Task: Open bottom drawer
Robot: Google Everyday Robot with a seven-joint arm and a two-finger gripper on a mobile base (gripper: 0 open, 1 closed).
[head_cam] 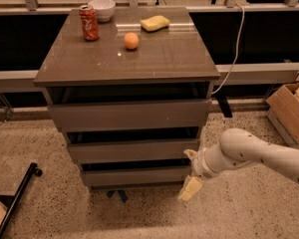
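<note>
Grey-brown bottom drawer (134, 176) just left of gripper (190, 172) | fingers (192, 188) apart, bracketing panel's right end | handleless front, hence probable edge grip

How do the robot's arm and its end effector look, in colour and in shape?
The smooth white tubular arm is rounded, with small dark dots along its shell. Its two-finger end effector, at the right end of the grey-brown flat-fronted bottom drawer, has pale cream, blocky fingers. No cables or labels show.
</note>
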